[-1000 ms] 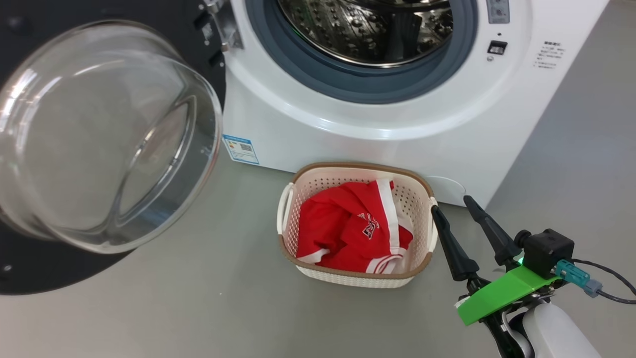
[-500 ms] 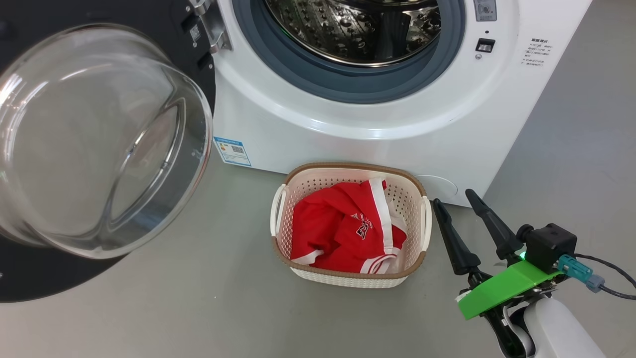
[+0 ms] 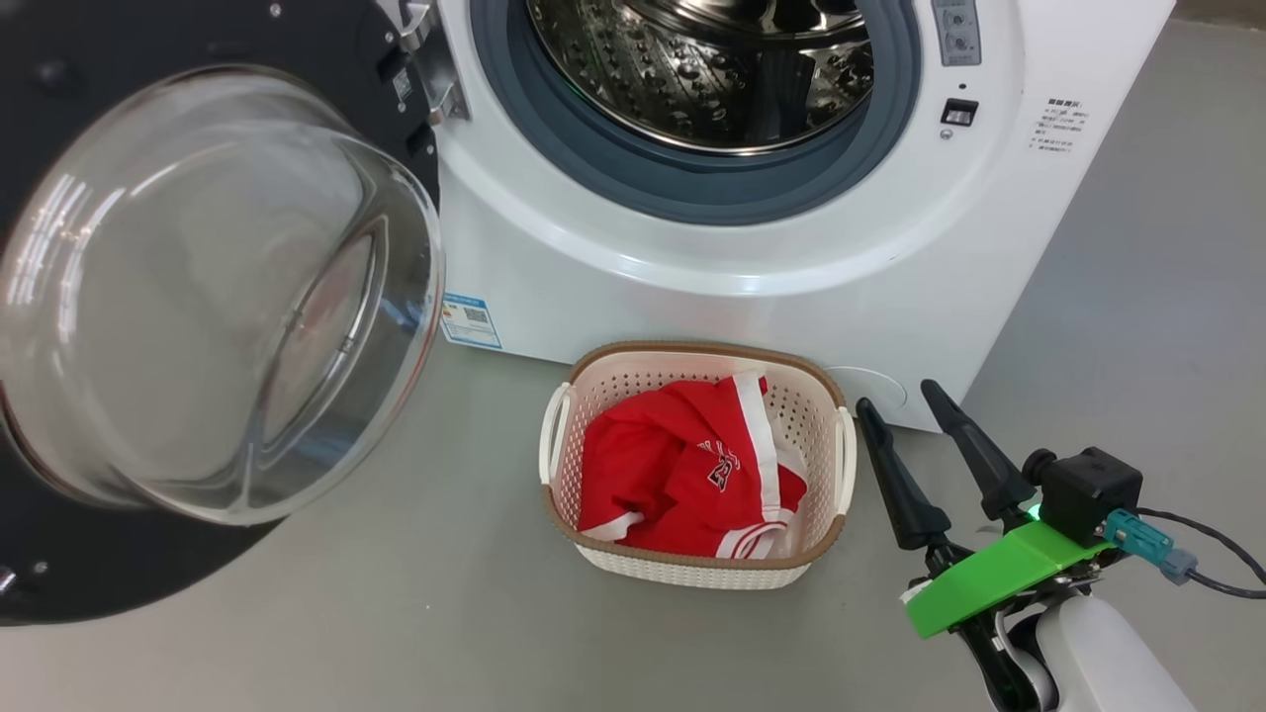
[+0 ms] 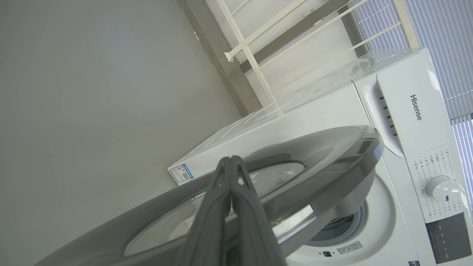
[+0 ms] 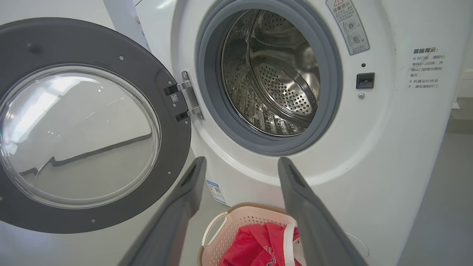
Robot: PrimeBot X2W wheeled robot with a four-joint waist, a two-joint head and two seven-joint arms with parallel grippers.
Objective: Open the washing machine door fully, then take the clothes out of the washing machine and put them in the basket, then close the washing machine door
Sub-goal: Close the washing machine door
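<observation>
With right gripper (image 3: 896,396) spread empty before the washing machine (image 3: 692,297), left gripper (image 4: 231,159) pinched shut by its swung-out door (image 3: 198,297), clothes (image 3: 682,465) in the basket (image 3: 692,348) at its foot, seems closing time; needs pushing the door home.

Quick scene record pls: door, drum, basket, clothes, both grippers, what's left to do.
washing machine door: swung wide open, left of the opening
drum: bare steel, no clothes seen in it
basket: on the floor, just in front of the washing machine
clothes: red with white trim, bunched inside the basket
right gripper: open, empty, beside the basket's right end
left gripper: shut, at the door's outer face; contact unclear
left to do: close the door
</observation>
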